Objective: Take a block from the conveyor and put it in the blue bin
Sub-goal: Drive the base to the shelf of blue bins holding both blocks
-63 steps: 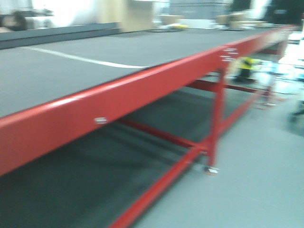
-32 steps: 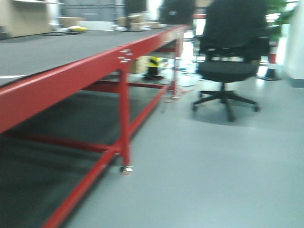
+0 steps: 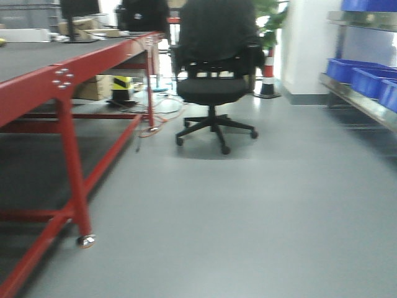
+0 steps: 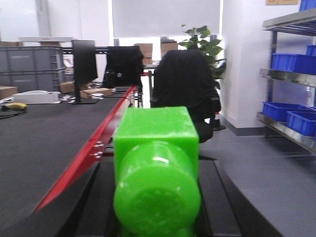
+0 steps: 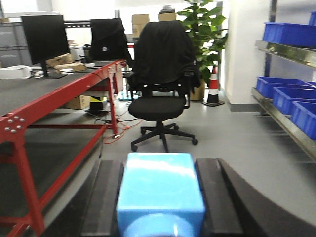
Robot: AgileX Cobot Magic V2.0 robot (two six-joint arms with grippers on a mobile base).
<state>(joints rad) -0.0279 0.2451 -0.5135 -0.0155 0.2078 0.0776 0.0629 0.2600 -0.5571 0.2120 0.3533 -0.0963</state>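
Note:
In the left wrist view a bright green block (image 4: 157,197) fills the space between the black fingers (image 4: 103,202), and my left gripper (image 4: 158,165) is shut on it. In the right wrist view a light blue block (image 5: 160,192) sits between the black fingers (image 5: 213,197), with my right gripper (image 5: 160,165) shut on it. The conveyor (image 3: 28,59), a dark belt in a red frame (image 3: 37,87), lies to the left. Blue bins (image 3: 366,77) stand on a metal shelf at the right, and they also show from the wrists as blue bins (image 5: 281,91).
A black office chair (image 3: 214,68) with a jacket over it stands ahead on the grey floor. An orange-white cone (image 3: 268,71) and a plant (image 5: 205,29) stand behind it. A monitor (image 5: 44,39) and boxes sit at the conveyor's far end. The red leg (image 3: 73,174) is near left.
The front view has swung to the right. The conveyor has slid to the left edge, and the chair and then the blue bins have come into sight.

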